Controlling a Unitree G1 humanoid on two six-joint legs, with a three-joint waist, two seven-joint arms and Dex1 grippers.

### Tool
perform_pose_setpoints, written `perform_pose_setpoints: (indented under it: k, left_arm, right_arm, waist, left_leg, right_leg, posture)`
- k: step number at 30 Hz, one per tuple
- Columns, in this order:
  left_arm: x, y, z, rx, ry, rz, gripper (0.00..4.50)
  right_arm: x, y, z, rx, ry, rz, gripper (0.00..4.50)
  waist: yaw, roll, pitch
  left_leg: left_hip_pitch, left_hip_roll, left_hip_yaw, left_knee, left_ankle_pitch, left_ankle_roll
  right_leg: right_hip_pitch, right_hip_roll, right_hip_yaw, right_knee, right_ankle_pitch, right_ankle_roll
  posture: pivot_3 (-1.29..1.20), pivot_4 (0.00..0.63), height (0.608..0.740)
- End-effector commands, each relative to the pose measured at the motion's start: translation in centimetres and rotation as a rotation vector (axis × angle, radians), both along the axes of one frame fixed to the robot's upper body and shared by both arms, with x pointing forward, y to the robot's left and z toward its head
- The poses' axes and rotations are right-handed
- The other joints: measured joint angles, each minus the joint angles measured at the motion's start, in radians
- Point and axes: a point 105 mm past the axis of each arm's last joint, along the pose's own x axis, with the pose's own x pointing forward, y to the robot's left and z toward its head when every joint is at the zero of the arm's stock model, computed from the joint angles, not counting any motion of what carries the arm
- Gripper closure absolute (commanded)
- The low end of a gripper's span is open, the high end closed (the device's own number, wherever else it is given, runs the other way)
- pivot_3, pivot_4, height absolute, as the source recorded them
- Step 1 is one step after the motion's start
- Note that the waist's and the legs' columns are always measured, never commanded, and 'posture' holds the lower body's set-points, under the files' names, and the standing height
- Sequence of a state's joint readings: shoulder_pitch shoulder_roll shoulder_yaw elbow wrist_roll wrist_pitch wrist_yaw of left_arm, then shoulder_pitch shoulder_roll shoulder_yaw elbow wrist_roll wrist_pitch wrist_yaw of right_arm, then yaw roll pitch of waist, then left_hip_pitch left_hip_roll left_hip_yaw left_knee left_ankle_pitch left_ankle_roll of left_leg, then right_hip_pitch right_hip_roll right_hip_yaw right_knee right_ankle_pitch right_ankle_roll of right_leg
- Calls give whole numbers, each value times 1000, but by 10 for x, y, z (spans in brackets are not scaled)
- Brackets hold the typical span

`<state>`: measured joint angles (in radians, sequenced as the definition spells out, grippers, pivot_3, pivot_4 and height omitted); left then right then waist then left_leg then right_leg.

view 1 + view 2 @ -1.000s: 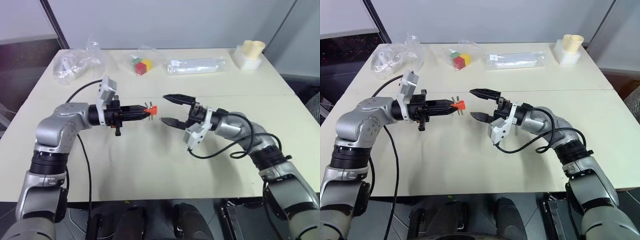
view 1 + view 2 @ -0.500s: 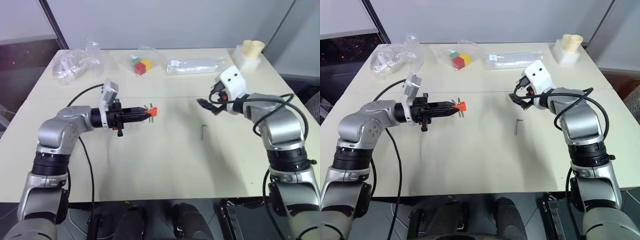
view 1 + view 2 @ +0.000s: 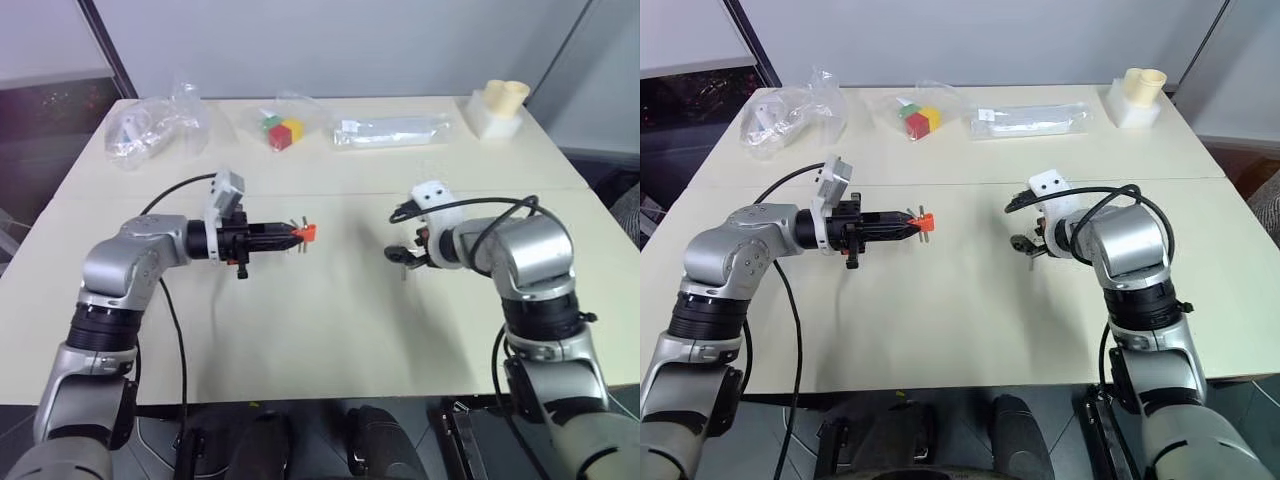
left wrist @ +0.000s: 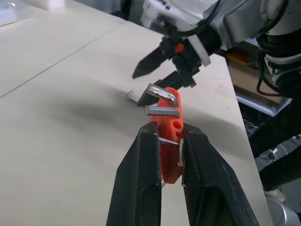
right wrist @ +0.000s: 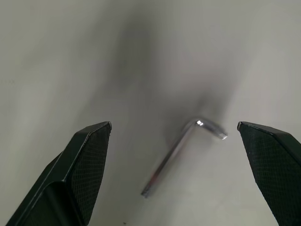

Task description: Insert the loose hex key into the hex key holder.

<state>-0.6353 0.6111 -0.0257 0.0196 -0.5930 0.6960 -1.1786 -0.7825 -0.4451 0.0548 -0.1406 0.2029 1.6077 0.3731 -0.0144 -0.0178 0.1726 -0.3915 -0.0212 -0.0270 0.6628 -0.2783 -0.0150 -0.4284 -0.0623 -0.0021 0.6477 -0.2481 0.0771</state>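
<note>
Loose hex key (image 5: 181,154) lay flat on the table (image 3: 330,330), between the right gripper (image 5: 175,176)'s wide-open fingers and just ahead of them, untouched. Left gripper (image 4: 164,155) was clamped on the hex key holder (image 4: 168,141), held up off the table, well apart from the key.

To do the pick well: come down centred over the long leg, close across it, not on the bend, so the free end stays out for insertion. Thin rod on a flat top, probably prone to slipping out sideways, so fingertips should reach the surface first.

Versus a second earlier: right gripper had been up near the holder; it swung away and dropped over the key. Left barely moved.
</note>
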Motion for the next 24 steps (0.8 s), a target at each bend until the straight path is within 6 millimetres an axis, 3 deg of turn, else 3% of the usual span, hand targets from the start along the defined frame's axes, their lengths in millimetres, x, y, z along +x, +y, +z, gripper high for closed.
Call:
perform_pose_setpoints:
  k: [1, 20, 24]
  left_arm:
    - [-3, -1, 5, 8, -42, -9, 4404]
    - [-4, 0, 3, 15, -64, 22, 4404]
    - [-3, 0, 3, 16, -70, 28, 4404]
  right_arm:
    - [5, 3, 7, 24, -15, -22, 42]
    - [10, -5, -16, 45, 116, -126, 42]
    - [9, -5, -18, 55, 132, -126, 1821]
  waist:
    - [0, 0, 0]
    - [-1, 0, 0]
    - [-2, 0, 0]
  left_leg:
    - [0, 0, 0, 0, 0, 0]
    - [0, 0, 0, 0, 0, 0]
    - [0, 0, 0, 0, 0, 0]
  right_leg:
    - [0, 0, 0, 0, 0, 0]
    - [0, 0, 0, 0, 0, 0]
    - [0, 0, 0, 0, 0, 0]
  posture:
    - [0, 150, 740]
    - [0, 150, 740]
    - [0, 150, 740]
